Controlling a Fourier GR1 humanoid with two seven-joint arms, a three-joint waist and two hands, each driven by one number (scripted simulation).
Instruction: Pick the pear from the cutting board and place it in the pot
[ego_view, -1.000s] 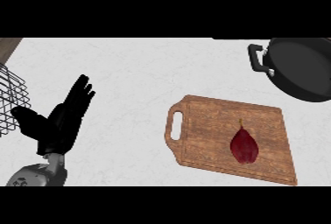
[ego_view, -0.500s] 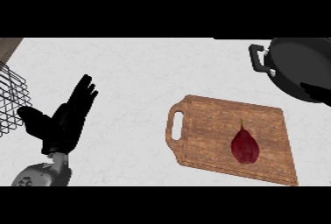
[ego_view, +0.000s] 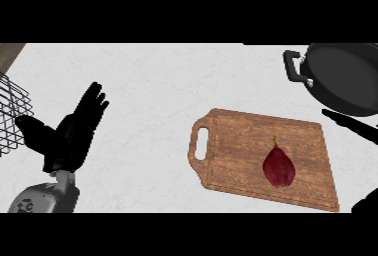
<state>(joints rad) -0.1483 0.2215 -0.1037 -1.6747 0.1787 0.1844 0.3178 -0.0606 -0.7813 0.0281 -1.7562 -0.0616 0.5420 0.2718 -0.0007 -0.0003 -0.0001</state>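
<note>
Pear (ego_view: 279, 166) first: from the head view I see it lying on the wooden cutting board (ego_view: 244, 135), dark red, stem pointing toward the far side of the counter (ego_view: 162, 75), sitting in the board's right half. Nothing touches it. The board lies slightly skewed on the pale counter, its handle slot on the left end.

I find the black pot (ego_view: 347, 75) at the upper right, cut off by the view's edge, with one side handle sticking out toward the left. It sits just beyond the board's far right corner and well apart from the pear.

My left hand (ego_view: 70, 137) shows at the lower left, fingers straight and spread, pointing up and away, thumb out to the left, holding nothing. Its grey forearm (ego_view: 44, 200) comes in from the lower edge. Just left of it I see a wire rack (ego_view: 11, 115), partly out of the view, near the thumb; I cannot tell whether they touch.

My right hand (ego_view: 354, 127) is barely in the view at the right edge: I make out a dark straight finger reaching in above the board's right corner, below the pot, and another dark piece at the bottom right corner. From so little I cannot tell whether its fingers are open or closed. It is apart from the pear.
</note>
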